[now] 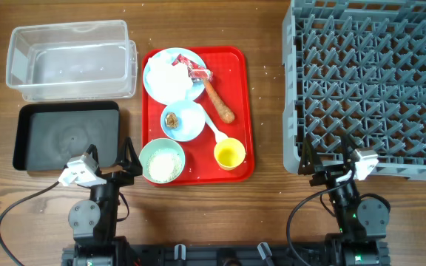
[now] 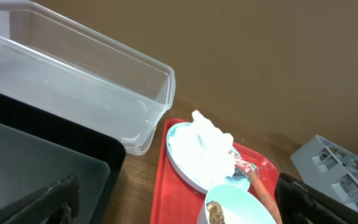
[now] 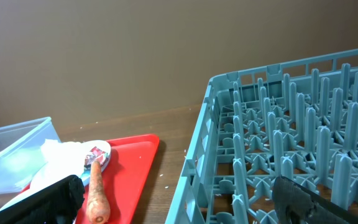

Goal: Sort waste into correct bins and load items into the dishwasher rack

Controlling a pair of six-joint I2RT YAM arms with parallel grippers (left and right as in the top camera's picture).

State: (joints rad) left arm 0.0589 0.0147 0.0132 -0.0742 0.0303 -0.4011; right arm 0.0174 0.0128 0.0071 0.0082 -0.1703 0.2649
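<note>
Both grippers stand spread wide, and nothing sits between their fingers. The left gripper (image 1: 112, 157) hangs at the table's near edge, between the black tray (image 1: 32, 140) and the pale green bowl (image 1: 145, 150) of rice (image 1: 165, 166). The right gripper (image 1: 324, 157) is at the near left corner of the dishwasher rack (image 1: 368, 81). On the red tray (image 1: 246, 111), the light blue plate (image 1: 154, 81) carries a crumpled napkin (image 1: 174, 80) and a red wrapper (image 1: 195, 69), with the carrot beside it. The light blue bowl (image 1: 192, 127) holds a brown lump (image 1: 172, 119). The spoon (image 1: 214, 128) lies by the yellow cup (image 1: 229, 154). The clear tub (image 1: 21, 59) sits behind the black tray
</note>
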